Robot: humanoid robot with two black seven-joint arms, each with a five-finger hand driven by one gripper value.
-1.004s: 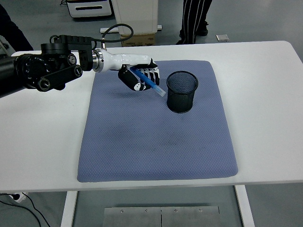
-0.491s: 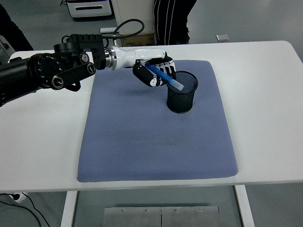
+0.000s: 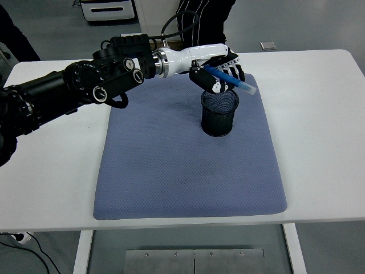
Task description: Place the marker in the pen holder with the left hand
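Note:
A black mesh pen holder stands upright on the blue-grey mat, right of centre. My left hand is directly above the holder's rim, its fingers curled around a blue marker. The marker lies nearly level, its pale cap end pointing right past the holder's far edge. The marker is above the holder and outside it. My right hand does not show.
The mat covers the middle of the white table. A person's legs stand behind the table's far edge. A white cabinet stands on the floor beyond.
My left arm has reached further right and lifted, carrying the marker from left of the holder to right above its opening. The marker has turned closer to level.

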